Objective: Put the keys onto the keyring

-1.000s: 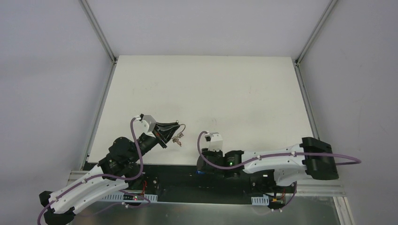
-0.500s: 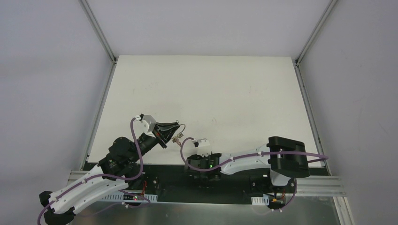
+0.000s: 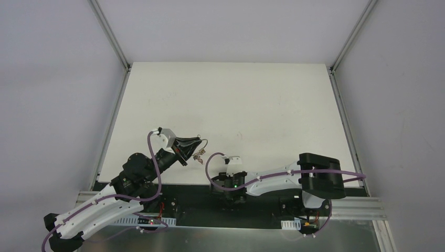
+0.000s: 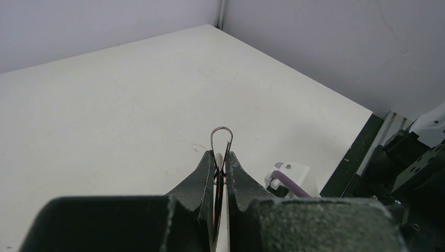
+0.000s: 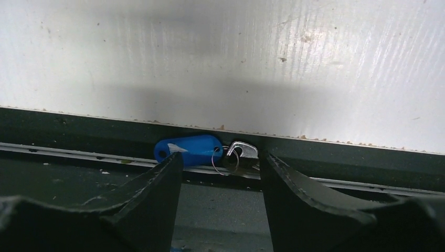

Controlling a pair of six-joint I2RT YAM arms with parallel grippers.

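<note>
1. The left claw [image 4: 220, 164] is clamped tight on the keyring [image 4: 221, 137]. Its two matte black, wedge-shaped fingers [image 4: 202, 176] meet with the thin silver wire pinched between them. A narrow, rounded loop of that wire stands up past the tips.
2. From overhead we see the ring held over the near left part of the worktop [image 3: 236, 100], with a small cluster of silvery keys [image 3: 198, 155] hanging beside the claw tips.
3. The worktop is a flat, matte white sheet with faint scuffs and specks. In the right wrist view its near edge looks rough and slightly chipped.
4. The right claw [image 5: 221, 160] stands open and grips nothing. Its two thick black fingers, with slanted inner faces, are well apart.
5. The blue-headed key [image 5: 189, 148] lies in a dark, dusty channel [image 5: 341, 163] just below the worktop's near edge, in the gap between the right claw's fingertips. We cannot tell whether the left fingertip touches it.
6. The key's head is smooth blue plastic, oblong with rounded ends and a small hole at its left end. At its right end sit a fine wire loop and a short silvery metal piece [image 5: 242, 151].
</note>
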